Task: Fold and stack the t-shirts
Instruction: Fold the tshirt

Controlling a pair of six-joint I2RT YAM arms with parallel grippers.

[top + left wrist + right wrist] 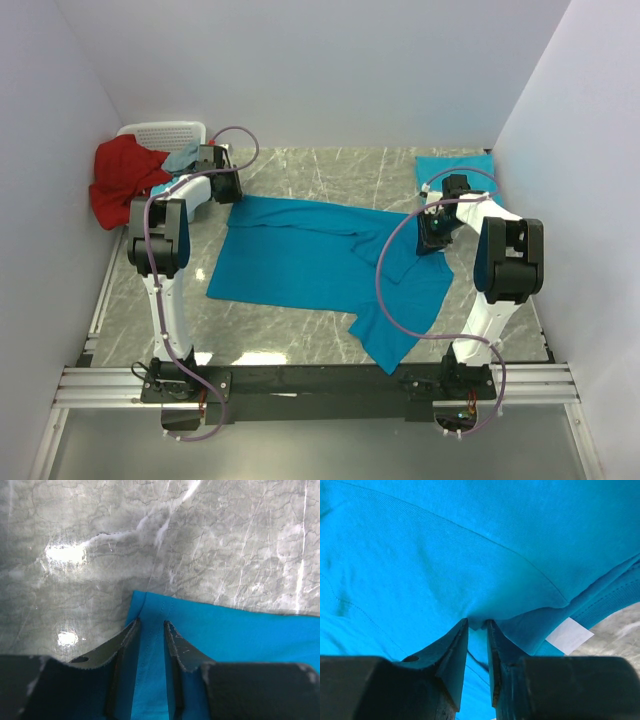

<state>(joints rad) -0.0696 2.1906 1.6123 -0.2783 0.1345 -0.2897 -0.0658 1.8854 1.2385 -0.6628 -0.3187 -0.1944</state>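
With my fingers at two points of the spread shirt (300, 255), I report as follows. My left fingers (170, 632) sit at its far left corner, drawn to a narrow gap with the hem running between them; they are part open over that hem, not clamped. My right fingers (460, 635) are part open at a pucker of cloth near the collar end, beside the white label (569, 635). The shirt lies across the middle of the counter (330, 170), its far side already doubled over and one sleeve trailing toward the near edge. A folded shirt (455, 168) rests at the far right corner, well apart. A red cloth (120, 180) hangs from a white basket (165, 132) just beside my left arm.

Risks noted, as judgement:
- The left hold may take only a thin strip of hem; an uneven pull could slip it free.
- The right hold may catch more than one layer, dragging the doubled part out of line.
- Lifting at unequal heights would skew the fold.
- The trailing sleeve could bunch underneath.
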